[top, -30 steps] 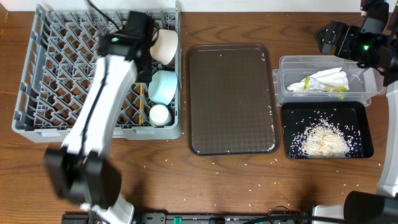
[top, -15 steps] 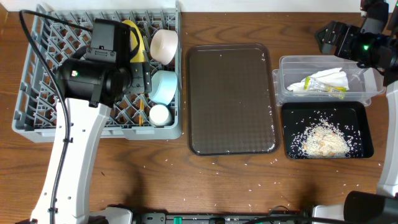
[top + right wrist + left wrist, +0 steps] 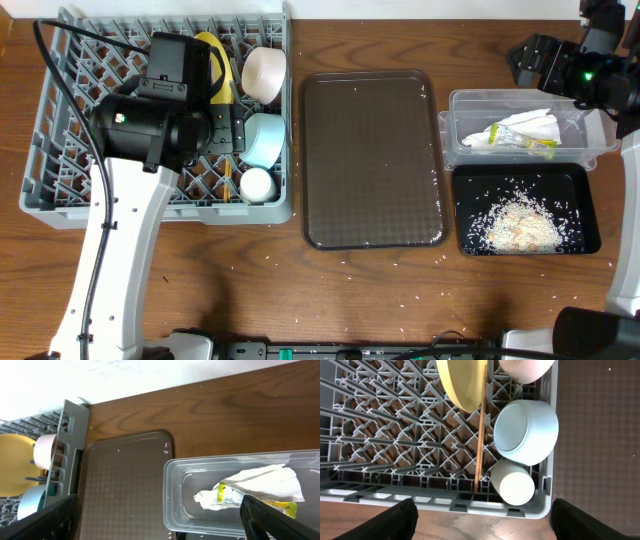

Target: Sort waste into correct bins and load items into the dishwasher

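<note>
The grey dish rack [image 3: 60,120] holds the yellow plate [image 3: 215,62] on edge, the white bowl [image 3: 265,72], the light blue bowl [image 3: 262,138], the white cup [image 3: 256,184] and the chopsticks [image 3: 226,168]. My left gripper [image 3: 480,520] hangs open and empty over the middle of the rack. My right gripper [image 3: 160,520] is open and empty at the far right, above the clear tub [image 3: 172,490] with the napkin [image 3: 270,482] and wrapper [image 3: 227,495] inside. Rice [image 3: 520,225] lies in the black tray [image 3: 585,190].
A dark brown serving tray [image 3: 372,160] lies between the rack and the two bins. Stray rice grains [image 3: 350,262] dot the wooden table along the front of that tray. The left arm's body [image 3: 140,125] covers the rack's middle.
The left arm rose a little over the rack and its jaws widened, leaving the yellow plate standing uncovered. The right arm stayed still.
</note>
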{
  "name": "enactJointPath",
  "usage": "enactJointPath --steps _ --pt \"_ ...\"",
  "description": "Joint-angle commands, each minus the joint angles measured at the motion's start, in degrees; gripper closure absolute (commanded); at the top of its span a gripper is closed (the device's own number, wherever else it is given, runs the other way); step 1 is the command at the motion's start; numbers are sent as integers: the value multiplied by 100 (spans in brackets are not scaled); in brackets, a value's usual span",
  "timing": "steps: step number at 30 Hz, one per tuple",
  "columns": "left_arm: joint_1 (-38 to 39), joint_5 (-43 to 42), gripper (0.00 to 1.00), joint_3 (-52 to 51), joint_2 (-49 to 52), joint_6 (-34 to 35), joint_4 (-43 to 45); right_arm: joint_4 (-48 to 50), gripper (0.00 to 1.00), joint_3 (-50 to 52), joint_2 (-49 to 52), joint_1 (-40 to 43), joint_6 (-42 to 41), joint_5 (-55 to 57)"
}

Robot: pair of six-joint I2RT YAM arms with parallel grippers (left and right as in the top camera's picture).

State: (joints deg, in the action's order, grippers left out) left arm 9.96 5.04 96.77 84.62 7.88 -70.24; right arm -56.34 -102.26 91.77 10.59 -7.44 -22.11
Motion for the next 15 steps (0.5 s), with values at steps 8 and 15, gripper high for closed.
enactJointPath --steps 8,15 --pt "-24 -13 14 9 -39 33 -22 -9 1 -4 -37 35 -66 -24" --pt "-24 -13 14 9 -39 33 -22 -11 1 -4 -44 22 -66 -22"
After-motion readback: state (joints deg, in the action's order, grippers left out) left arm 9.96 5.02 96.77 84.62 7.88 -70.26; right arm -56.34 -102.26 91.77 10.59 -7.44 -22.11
